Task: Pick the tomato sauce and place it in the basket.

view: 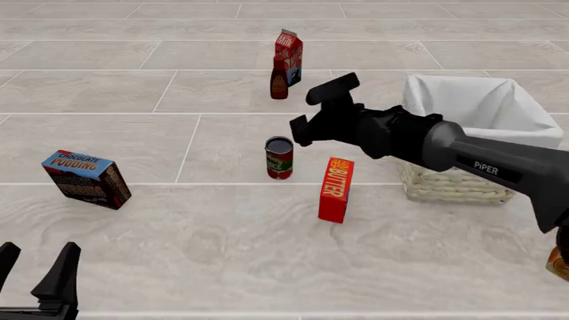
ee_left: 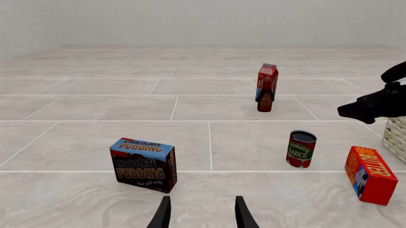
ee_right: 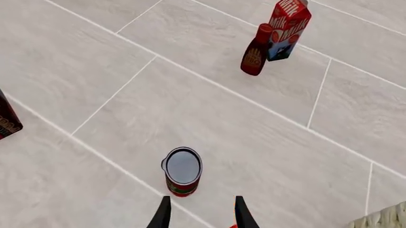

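Two grippers and seven things show: one tomato sauce [view: 279, 158] tin, labelled TOMATO SAUCE, stands upright on the tiled floor just left of one red box reading BUTTER [view: 336, 189], well short of the one wicker basket [view: 455, 187] with its white liner. One CHOCOLATE PUDDING box [view: 86, 179] sits far left; one milk carton [view: 289, 56] and one dark bottle [view: 279, 79] stand together at the back. The right gripper [view: 320, 112], its arm marked PiPER, hovers above the tin with fingers spread, holding nothing. The left gripper [view: 36, 270] hangs low at the near left, fingers apart and empty
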